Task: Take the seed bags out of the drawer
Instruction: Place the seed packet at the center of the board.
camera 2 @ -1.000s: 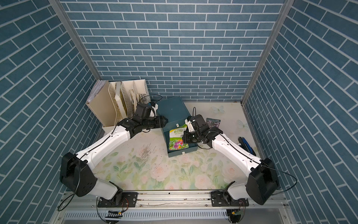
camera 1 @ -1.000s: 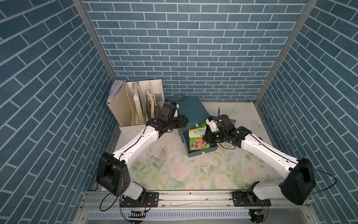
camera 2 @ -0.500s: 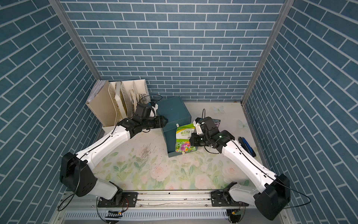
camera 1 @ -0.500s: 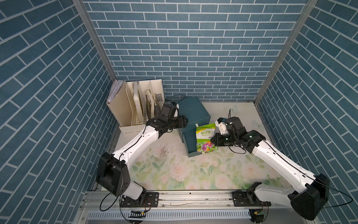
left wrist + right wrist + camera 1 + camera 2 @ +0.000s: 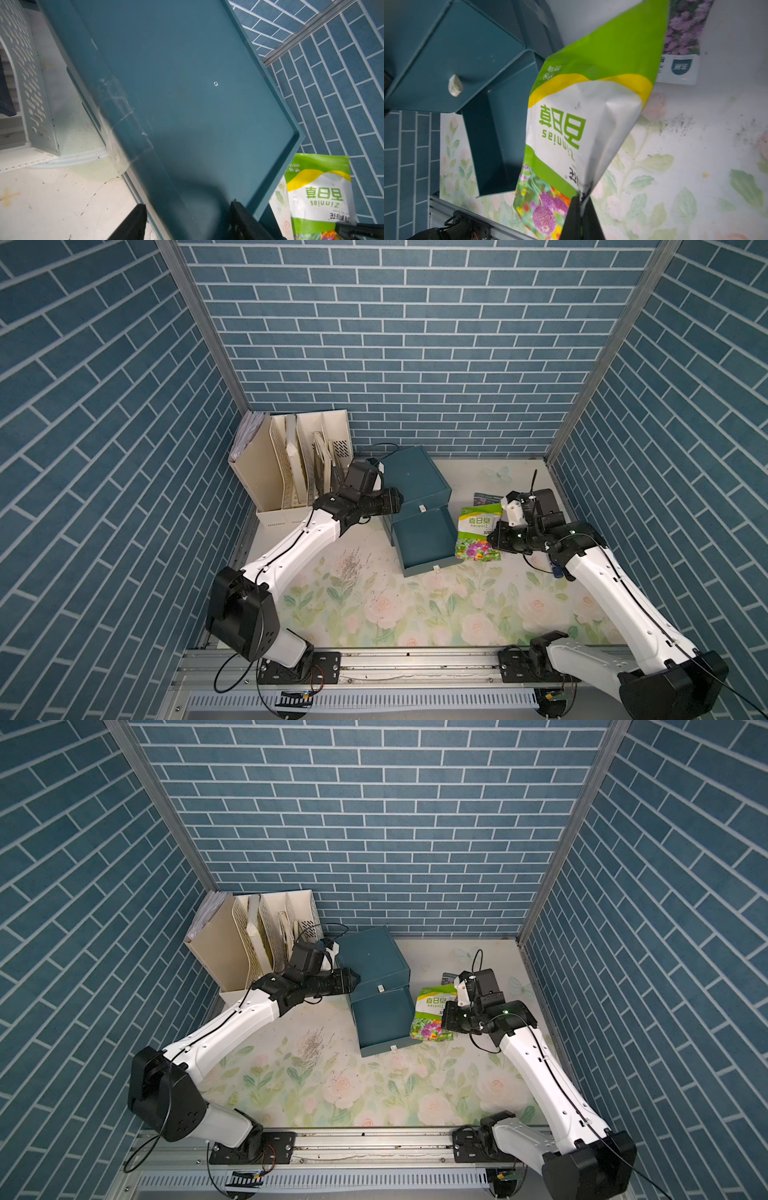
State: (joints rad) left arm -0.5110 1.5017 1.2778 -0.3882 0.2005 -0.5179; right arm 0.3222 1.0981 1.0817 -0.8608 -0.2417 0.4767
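Holding the green-white seed bag pinched in closed right fingers, clear of the drawer; left fingers stay open at the cabinet, guessing that's to keep it steady.

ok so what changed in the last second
The right end effector, shut on the green-white zinnia seed bag, lifted it out of the open drawer and carried it rightward; it now hangs beside the drawer over the floral mat. Unchanged: the left end effector at the drawer cabinet, the drawer open, the purple seed bag on the mat.
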